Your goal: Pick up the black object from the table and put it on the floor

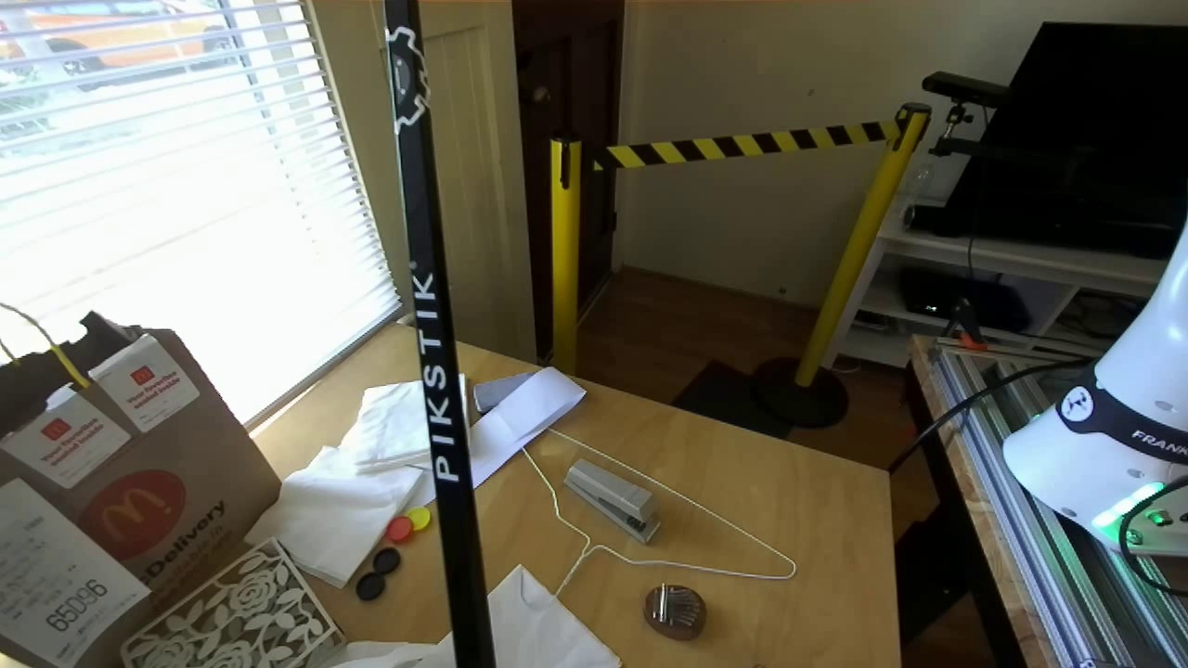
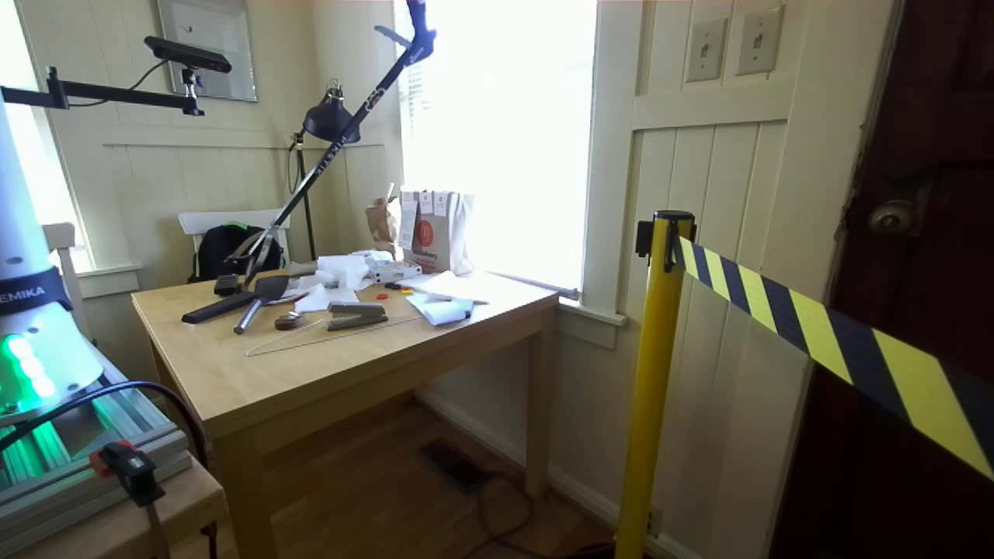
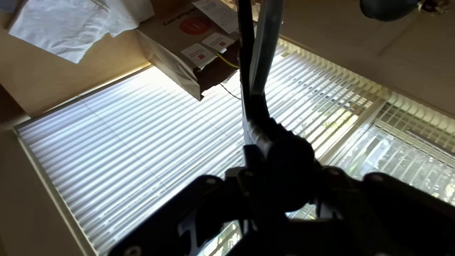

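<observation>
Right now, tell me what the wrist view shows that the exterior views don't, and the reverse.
Only the wrist view shows the claw, closed on the black grabber stick. Only the exterior views show the stapler, a yellow post and striped tape, each in both. Wrist and exterior views share the table, the McDonald's bag and part of the stick.

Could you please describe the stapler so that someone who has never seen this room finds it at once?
In an exterior view, start from the light-wood table beside the bright window blinds. On it lies a white wire hanger, and within its outline lies the stapler. It is grey, long and blocky, whereas the brown thing outside the hanger is round.
</observation>
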